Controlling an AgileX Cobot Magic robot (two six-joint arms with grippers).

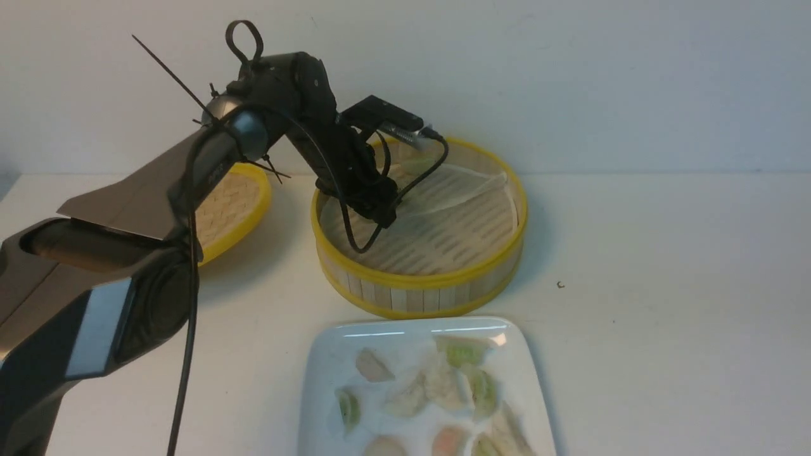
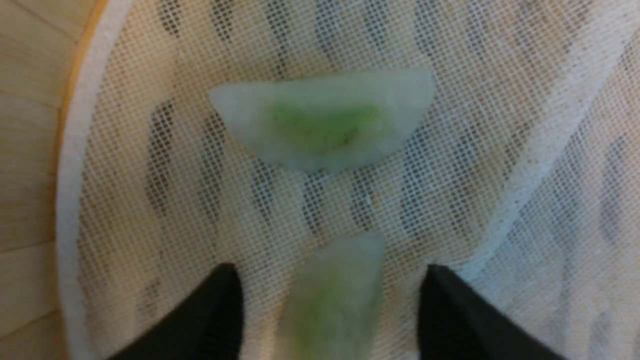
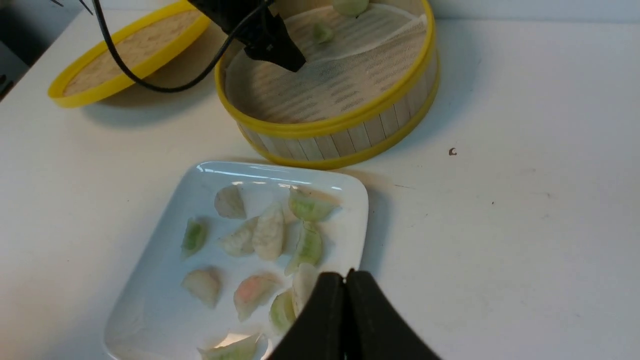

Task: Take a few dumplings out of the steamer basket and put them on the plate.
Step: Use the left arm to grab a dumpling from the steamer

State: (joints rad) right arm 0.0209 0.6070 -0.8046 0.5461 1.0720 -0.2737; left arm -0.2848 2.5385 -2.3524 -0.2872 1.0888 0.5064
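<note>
The steamer basket (image 1: pixel 418 294) stands at the middle of the table, with a whitish liner sheet inside. My left gripper (image 1: pixel 380 212) reaches into it and is open. In the left wrist view its black fingers (image 2: pixel 215 310) stand either side of a pale green dumpling (image 2: pixel 332 295) without touching it. A second green dumpling (image 2: pixel 325 120) lies just beyond on the liner. The white plate (image 1: pixel 329 361) sits in front of the basket and holds several dumplings, some green (image 1: pixel 485 389). My right gripper (image 3: pixel 346 275) is shut and empty over the plate's (image 3: pixel 150 280) near edge.
The shallow woven lid (image 1: pixel 234 202) lies left of the basket, partly behind my left arm. A pink-tinted dumpling (image 3: pixel 252 290) lies on the plate. A small dark speck (image 1: pixel 561 284) is on the table right of the basket. A pale wall closes the back.
</note>
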